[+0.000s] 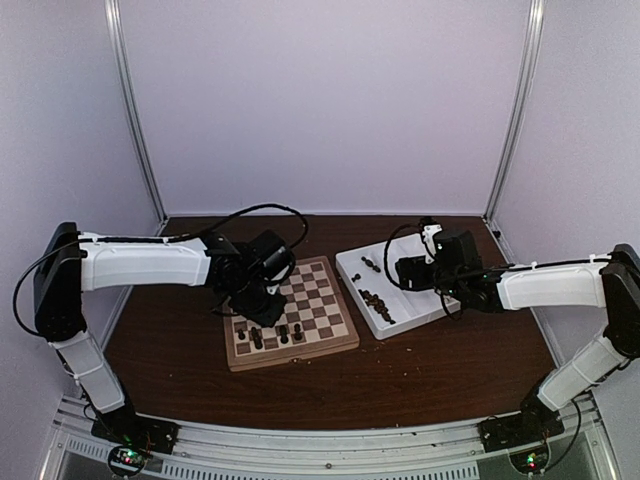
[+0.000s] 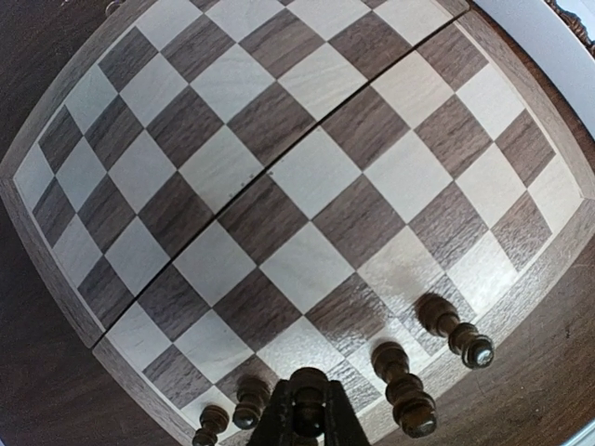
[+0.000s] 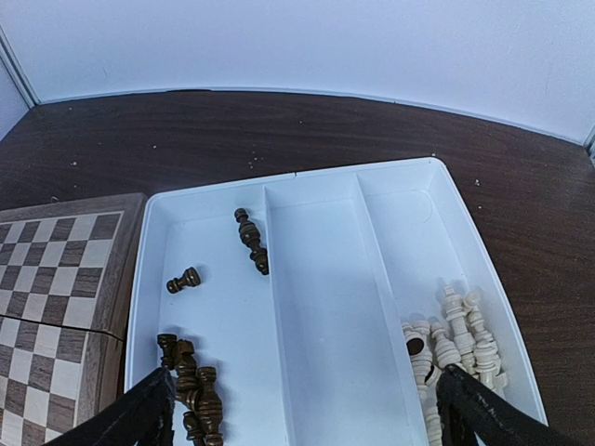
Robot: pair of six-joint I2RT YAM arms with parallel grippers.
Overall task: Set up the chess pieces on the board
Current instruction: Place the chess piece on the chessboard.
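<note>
Left side first: my left pincer (image 2: 307,426) is clamping a dark piece (image 2: 309,383) upright over the near rows of the board (image 2: 279,186). I can't tell whether it's touching down. Standing chess pieces (image 2: 406,390) are crowding it on both sides. Risk: releasing or lifting off crooked is likely toppling a neighbour, since they're sitting just beside the fingers. The held piece could also be landing astride two squares.

Moving right: the tray (image 3: 316,269) is sitting on the counter (image 3: 279,130) just beside the board. There's a dark heap (image 3: 193,390) in its left compartment and cream pieces (image 3: 460,339) in its right one. My right pincer (image 3: 305,386) is hovering over the tray, spread wide and gripping nothing, with the heap near one finger. Risk: pinching two tangled pieces at once.
</note>
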